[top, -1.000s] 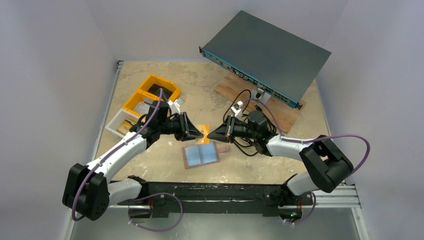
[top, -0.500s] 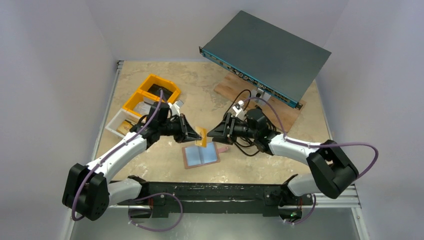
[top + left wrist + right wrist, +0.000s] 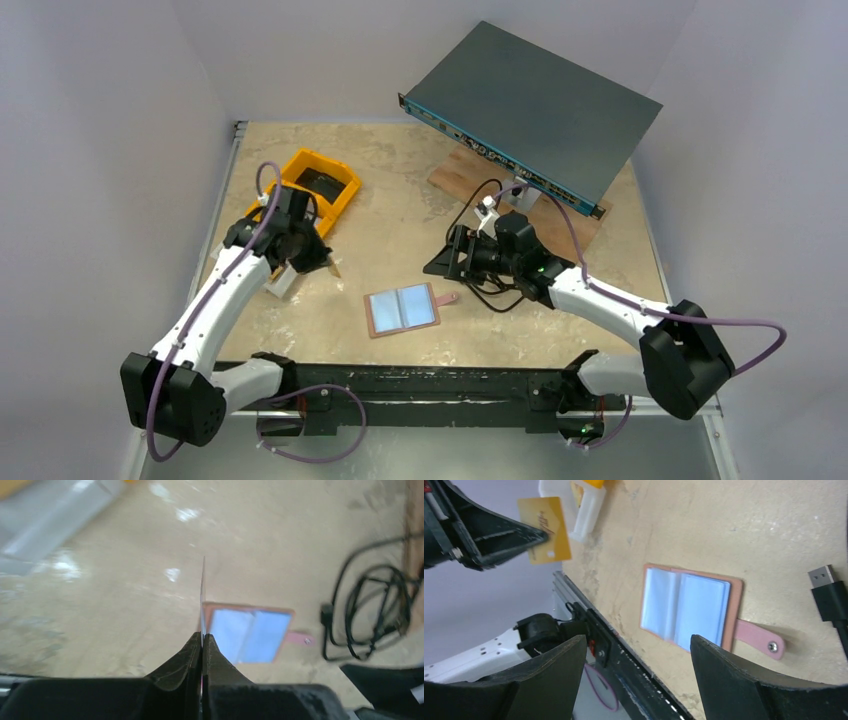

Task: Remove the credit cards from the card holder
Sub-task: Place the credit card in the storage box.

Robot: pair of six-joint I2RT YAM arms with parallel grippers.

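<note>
The card holder (image 3: 402, 308) lies open and flat on the table, pale blue inside with a tan rim and a pink snap strap (image 3: 758, 639). It also shows in the left wrist view as the card holder (image 3: 247, 635) and in the right wrist view as the card holder (image 3: 686, 607). My left gripper (image 3: 312, 256) is shut on a yellow credit card (image 3: 544, 530), held above the table near the bins. The left wrist view shows that credit card (image 3: 202, 595) edge-on between the closed left gripper (image 3: 202, 637) jaws. My right gripper (image 3: 436, 266) stands open and empty, right of the holder; its right gripper (image 3: 639, 640) jaws are wide apart.
A yellow bin (image 3: 318, 182) and a white bin (image 3: 283, 280) stand at the left. A grey network switch (image 3: 530, 105) rests on a wooden board (image 3: 560, 225) at the back right. Black cables (image 3: 490, 285) with a USB plug (image 3: 831, 597) lie under my right arm.
Both grippers met at the yellow card above the holder. The right one opened and drew back slightly; the left swung left toward the bins with the card.
</note>
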